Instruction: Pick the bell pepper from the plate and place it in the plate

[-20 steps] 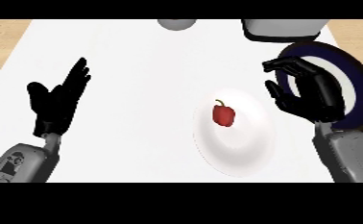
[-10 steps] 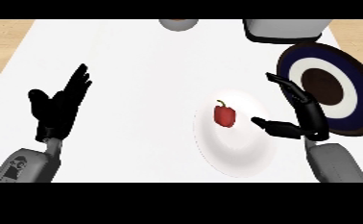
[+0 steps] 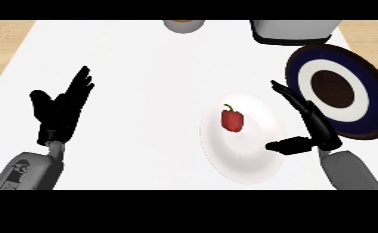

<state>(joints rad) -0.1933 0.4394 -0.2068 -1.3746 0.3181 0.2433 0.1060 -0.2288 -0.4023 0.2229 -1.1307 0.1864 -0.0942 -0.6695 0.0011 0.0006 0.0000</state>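
Head view: the right hand (image 3: 319,129) is open, fingers straight and thumb spread toward the pepper, a pose that looks ready to close round it from the side. The pepper (image 3: 232,119) lies to the left of this hand, apart from it and untouched on the white plate (image 3: 251,169), whose right rim the thumb overlaps. The dark plate (image 3: 297,72), likely the goal, sits just beyond the hand's fingers, to its right. The left hand (image 3: 63,108) rests open far to the left. Compared with a second ago, the right hand has left the dark plate and drawn back beside the white plate. The pepper and left hand have not moved.
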